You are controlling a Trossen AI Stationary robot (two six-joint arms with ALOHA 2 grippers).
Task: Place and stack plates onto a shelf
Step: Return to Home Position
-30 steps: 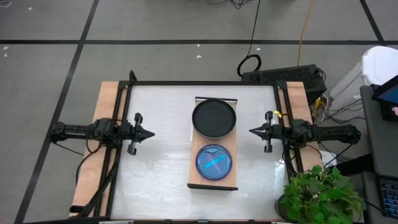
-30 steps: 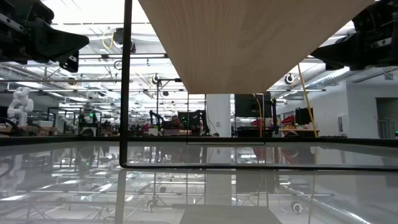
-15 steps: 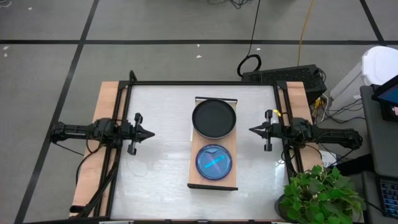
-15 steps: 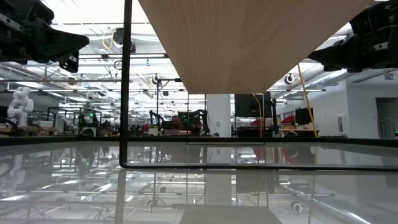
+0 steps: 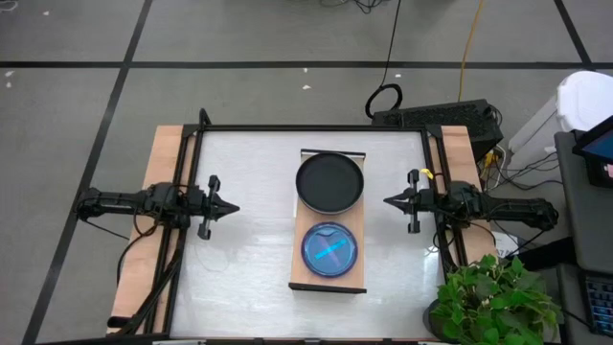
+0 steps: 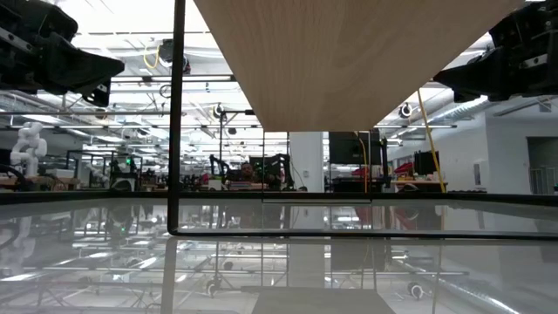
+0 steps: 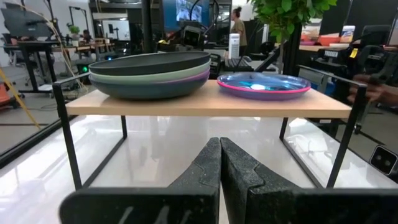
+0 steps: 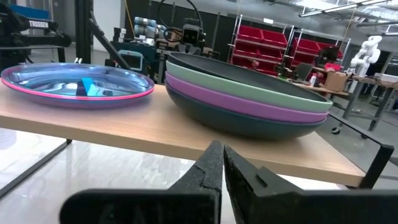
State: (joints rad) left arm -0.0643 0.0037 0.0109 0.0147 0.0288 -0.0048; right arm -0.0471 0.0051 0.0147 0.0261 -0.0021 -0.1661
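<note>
The light-wood shelf (image 5: 299, 273) stands on thin dark legs in the middle of the white table. On its far end sits a stack of large plates (image 5: 329, 182), black on top, then sage-green, purple and a dark one (image 8: 249, 99). Its near end carries a blue small plate on a pink one (image 5: 329, 248) (image 7: 263, 84). My left gripper (image 5: 235, 206) (image 7: 220, 155) hovers shut left of the shelf, level and pointing at it. My right gripper (image 5: 387, 201) (image 8: 217, 155) hovers shut to the right, also level, with nothing between its fingers.
A black frame (image 5: 306, 128) edges the table, with wooden side boards (image 5: 163, 153) under both arm bases. A potted plant (image 5: 493, 302) stands at the near right corner. The shelf's dark legs (image 6: 179, 113) stand on the tabletop below the board (image 6: 349, 61).
</note>
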